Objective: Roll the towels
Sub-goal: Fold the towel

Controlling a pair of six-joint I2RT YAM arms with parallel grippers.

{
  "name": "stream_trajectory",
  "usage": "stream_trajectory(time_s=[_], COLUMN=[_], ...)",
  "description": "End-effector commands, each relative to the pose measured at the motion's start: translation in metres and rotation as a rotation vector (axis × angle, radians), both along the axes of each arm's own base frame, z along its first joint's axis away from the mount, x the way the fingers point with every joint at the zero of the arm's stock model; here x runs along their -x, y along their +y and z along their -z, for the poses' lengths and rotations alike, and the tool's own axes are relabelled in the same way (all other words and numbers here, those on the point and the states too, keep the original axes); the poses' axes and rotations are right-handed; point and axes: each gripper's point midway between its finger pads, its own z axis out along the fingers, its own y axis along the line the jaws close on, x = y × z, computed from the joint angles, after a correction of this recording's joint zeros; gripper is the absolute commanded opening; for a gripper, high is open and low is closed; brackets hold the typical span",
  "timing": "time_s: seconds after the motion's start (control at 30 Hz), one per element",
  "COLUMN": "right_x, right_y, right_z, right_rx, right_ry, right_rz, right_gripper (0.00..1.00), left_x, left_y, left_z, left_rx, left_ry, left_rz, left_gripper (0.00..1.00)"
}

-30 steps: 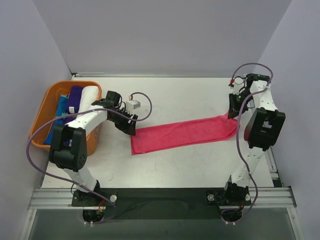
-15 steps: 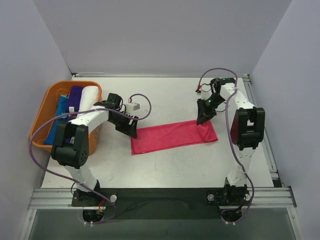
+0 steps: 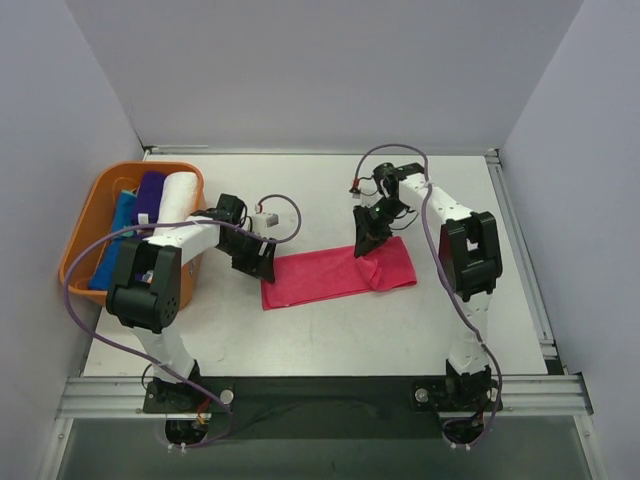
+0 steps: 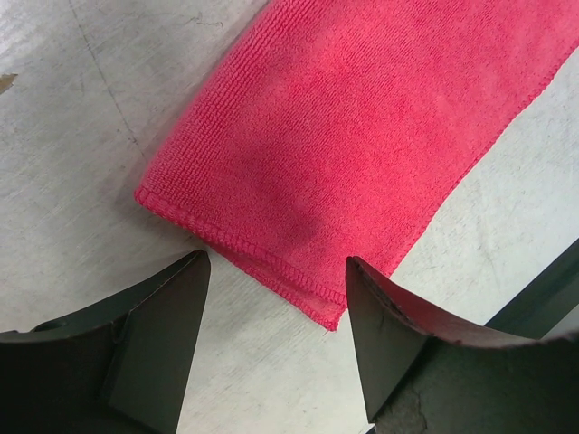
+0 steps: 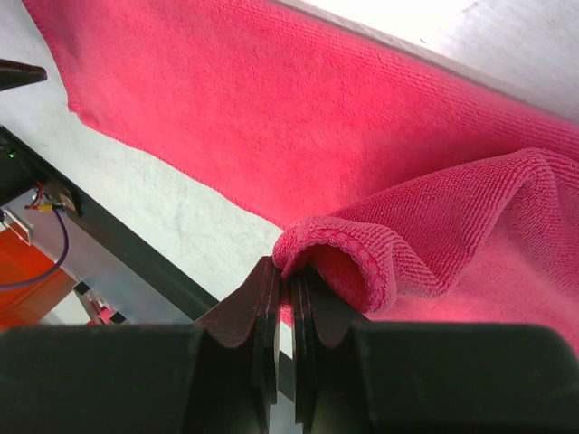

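Dragged leftward, one pink towel (image 3: 320, 276) stays pinched by right gripper (image 5: 282, 271); left gripper (image 4: 276, 267) gapes.

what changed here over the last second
The right hand, shut on the right end of the hot pink cloth towel, dragged it leftward, folding the towel back over itself. The left hand stayed open at the towel's left end; the orange plastic basket did not move.

The pale table (image 3: 330, 330) carries an orange plastic basket (image 3: 90, 205); right of the basket lies a hot pink towel (image 3: 320, 275), its farther end folded over.
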Motion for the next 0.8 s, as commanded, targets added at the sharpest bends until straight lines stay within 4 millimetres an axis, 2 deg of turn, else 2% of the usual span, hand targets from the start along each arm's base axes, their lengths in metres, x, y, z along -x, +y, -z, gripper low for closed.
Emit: stream_trajectory(time_s=[0.0,0.4,0.43,0.5,0.53,0.63,0.73,0.77], right_x=[-0.001,-0.003,-0.002,0.001,0.003,0.002,-0.011,-0.019], right_y=[0.016,0.042,0.045,0.05,0.052,0.048,0.028,0.015], right_z=[-0.003,0.009,0.008,0.006,0.002,-0.017,-0.047,-0.061], right_rx=[-0.012,-0.008,-0.017,-0.032,-0.053,-0.09,-0.144,-0.168], right_ry=[0.03,0.035,0.035,0.041,0.041,-0.009,-0.085,-0.117], right_rz=[0.028,0.001,-0.007,-0.021,-0.033,-0.046,-0.018,0.017], right_gripper=[0.0,0.0,0.04,0.17,0.27,0.38,0.38,0.38], left_x=[-0.012,-0.011,-0.011,-0.011,-0.012,-0.011,-0.012,-0.012], left_y=[-0.003,-0.004,-0.005,-0.006,-0.006,-0.009,-0.013,-0.014], left_z=[-0.003,-0.001,-0.002,-0.005,-0.006,-0.016,-0.027,-0.028], left_rx=[0.018,0.025,0.029,0.037,0.041,0.069,0.099,0.105], left_ry=[-0.043,-0.041,-0.042,-0.05,-0.055,-0.075,-0.108,-0.117], left_rz=[-0.009,-0.007,-0.006,-0.002,0.001,0.01,0.018,0.022], left_gripper=[0.72,0.72,0.72,0.72,0.73,0.73,0.73,0.73])
